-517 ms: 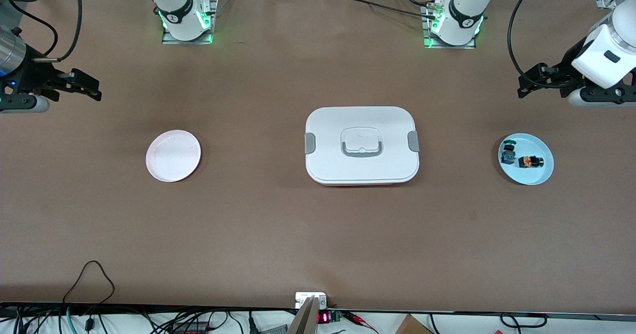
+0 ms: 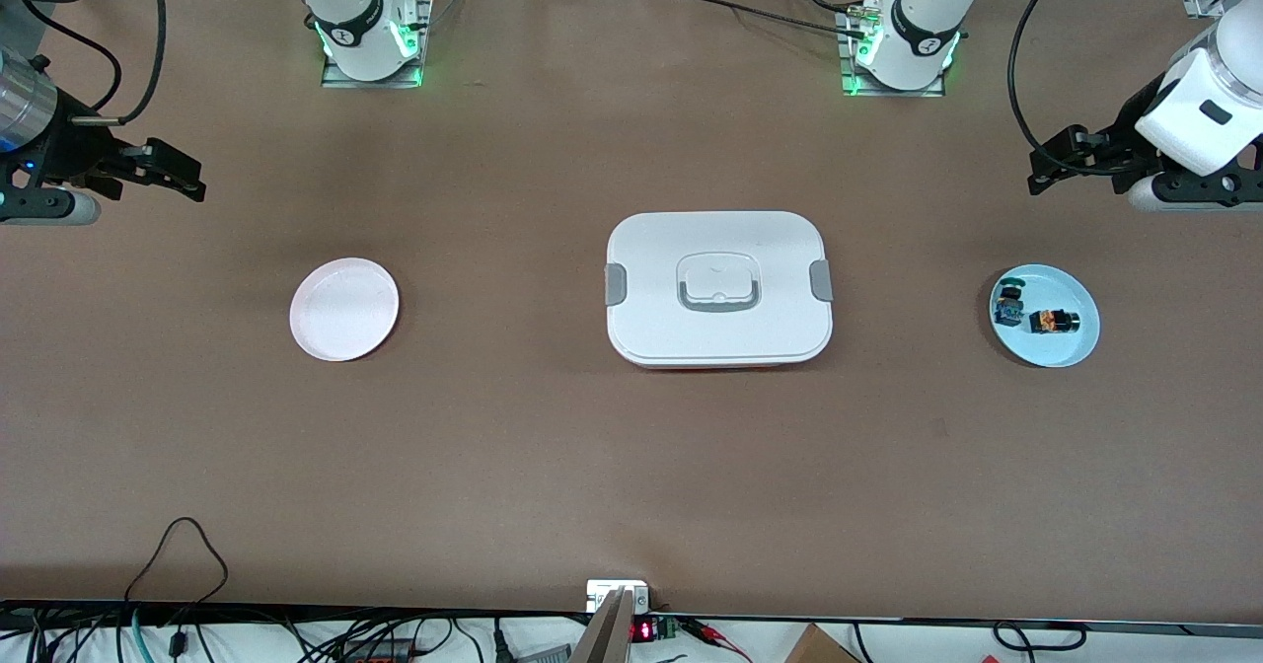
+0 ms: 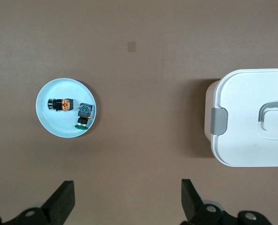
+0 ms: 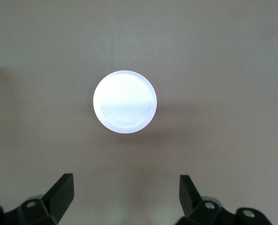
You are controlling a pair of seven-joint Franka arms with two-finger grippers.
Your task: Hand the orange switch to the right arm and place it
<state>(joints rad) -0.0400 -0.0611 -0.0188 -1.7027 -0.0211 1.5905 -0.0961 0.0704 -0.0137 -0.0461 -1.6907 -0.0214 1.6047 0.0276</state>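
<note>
Blue plate [image 2: 1076, 347] holds orange switch [image 2: 1053, 322] and green switch [image 2: 1007, 305]; both end effectors spread.

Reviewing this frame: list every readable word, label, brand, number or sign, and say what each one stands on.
No text can be read in any view.
Red display digits on the small board at the table's near edge: too small to read.
Round marks on the arm bases: too small to read.
The white box, pink plate, blue plate and both switches: no lettering visible.
</note>
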